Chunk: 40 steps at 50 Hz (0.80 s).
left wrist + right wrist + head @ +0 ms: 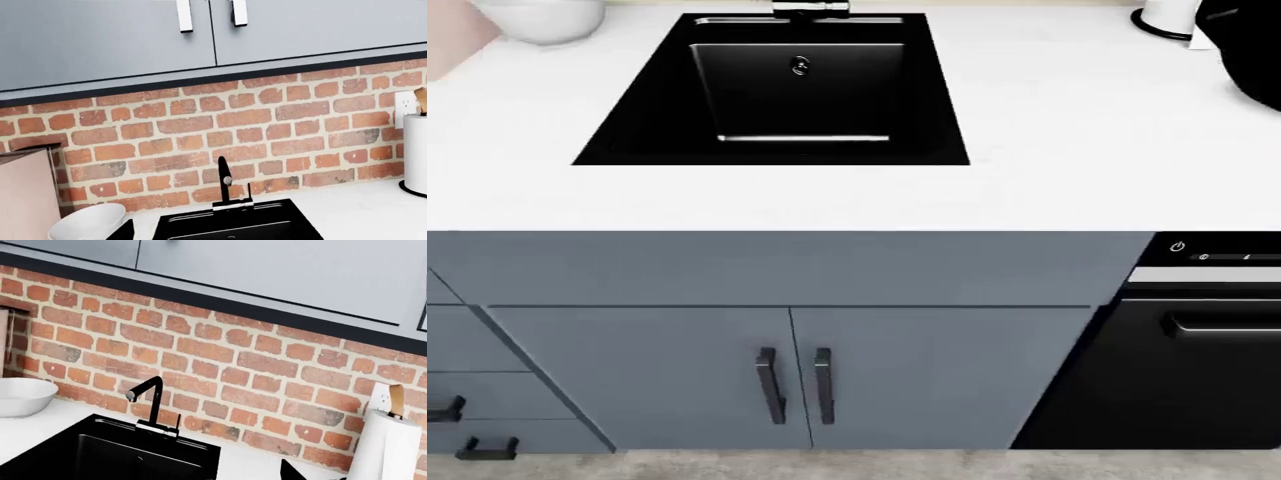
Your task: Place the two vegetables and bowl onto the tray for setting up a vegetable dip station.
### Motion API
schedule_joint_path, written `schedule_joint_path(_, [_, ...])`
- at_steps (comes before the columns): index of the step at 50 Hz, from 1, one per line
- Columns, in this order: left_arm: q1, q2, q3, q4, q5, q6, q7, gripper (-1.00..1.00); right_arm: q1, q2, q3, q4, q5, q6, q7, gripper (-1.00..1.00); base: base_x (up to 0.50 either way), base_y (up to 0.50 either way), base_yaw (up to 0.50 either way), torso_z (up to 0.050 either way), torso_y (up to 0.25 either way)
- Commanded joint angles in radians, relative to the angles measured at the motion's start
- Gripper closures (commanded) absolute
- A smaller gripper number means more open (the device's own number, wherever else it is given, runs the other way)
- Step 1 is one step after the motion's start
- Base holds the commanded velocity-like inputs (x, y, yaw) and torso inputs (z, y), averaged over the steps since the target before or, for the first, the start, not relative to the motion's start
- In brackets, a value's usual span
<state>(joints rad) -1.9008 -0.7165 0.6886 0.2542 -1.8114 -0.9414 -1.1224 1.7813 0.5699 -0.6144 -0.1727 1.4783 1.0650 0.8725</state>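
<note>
Grippers: we are seeing neither set of fingers clearly in any view, so we cannot tell whether either is wide, narrow or holding anything; only small dark shapes are showing at the lower edge of each wrist picture.

Left wrist view: we are looking at the bowl, white, sitting on the white countertop beside the black sink basin. The faucet is standing behind the basin against the brick backsplash, and the paper-towel roll is standing well apart at the far side.

Head view: we are finding the bowl at the far left corner of the counter, the sink in the middle, and a dark object partly cut off at the far right.

Right wrist view: we are listing the bowl, faucet and paper-towel roll again.

Progress: we are judging nothing placed yet. The tray, cucumber and carrot are not showing anywhere; locating them is remaining, then all three placements. The sink is lying between the bowl and the right side.
</note>
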Motion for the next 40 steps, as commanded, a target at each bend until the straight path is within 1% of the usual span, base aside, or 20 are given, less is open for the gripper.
schedule_joint_path(1, [0.001, 0.0, 0.0, 0.0, 0.001, 0.002, 0.0, -1.0, -0.002, 0.0, -0.005, -0.001, -0.002, -0.002, -0.001, -1.0, 0.0, 0.5, 0.0, 0.0, 0.0])
schedule_joint_path(21, [-0.001, -0.001, 0.003, 0.002, -0.001, 0.002, -0.001, -1.0, -0.016, 0.0, 0.008, -0.006, 0.014, -0.023, 0.002, -1.0, 0.01, 0.5, 0.0, 0.0, 0.0])
schedule_joint_path(40, [0.005, 0.003, 0.008, 0.003, 0.002, 0.004, 0.002, -1.0, -0.017, 0.003, 0.005, -0.008, 0.011, -0.027, -0.003, -1.0, 0.21, 0.5, 0.0, 0.0, 0.0])
